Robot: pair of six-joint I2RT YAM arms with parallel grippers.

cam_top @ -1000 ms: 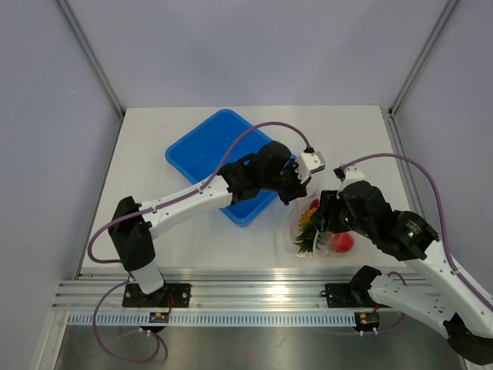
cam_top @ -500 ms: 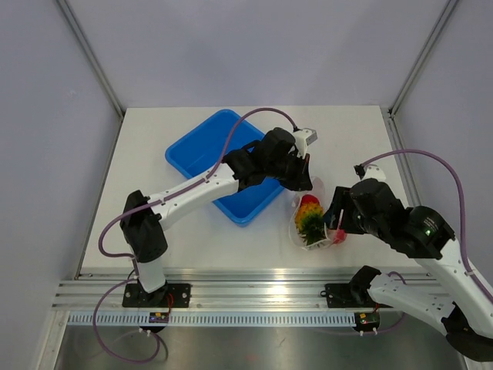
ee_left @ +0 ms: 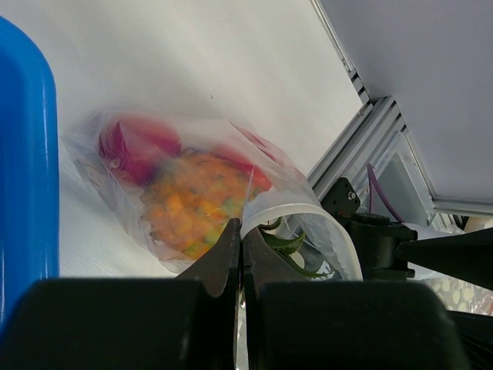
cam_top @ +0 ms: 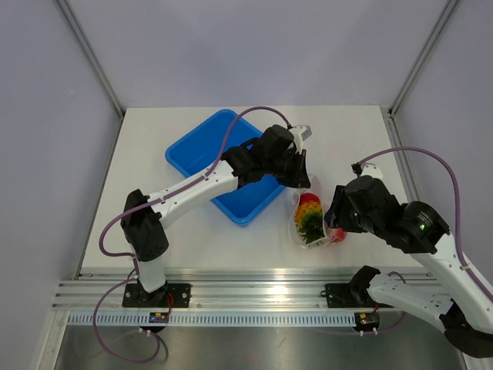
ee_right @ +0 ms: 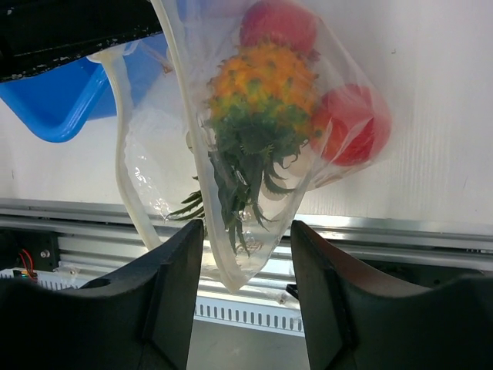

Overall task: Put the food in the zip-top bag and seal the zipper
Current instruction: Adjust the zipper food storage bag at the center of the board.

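Observation:
The clear zip-top bag hangs near the table's front with the orange pineapple and two red fruits inside. My left gripper is shut on the bag's mouth edge and holds it up. In the left wrist view the shut gripper pinches the zipper strip, with the pineapple and two red fruits behind the plastic. My right gripper is open, and the bag's mouth edge is between its fingers. The pineapple and red fruits show above.
The blue tray lies left of the bag, under the left arm; it also shows in the left wrist view and the right wrist view. The table's front rail runs just below the bag.
The left gripper has kept the bag's mouth up, and the bag still hangs. The right gripper has moved slightly to the right and is still at the bag.

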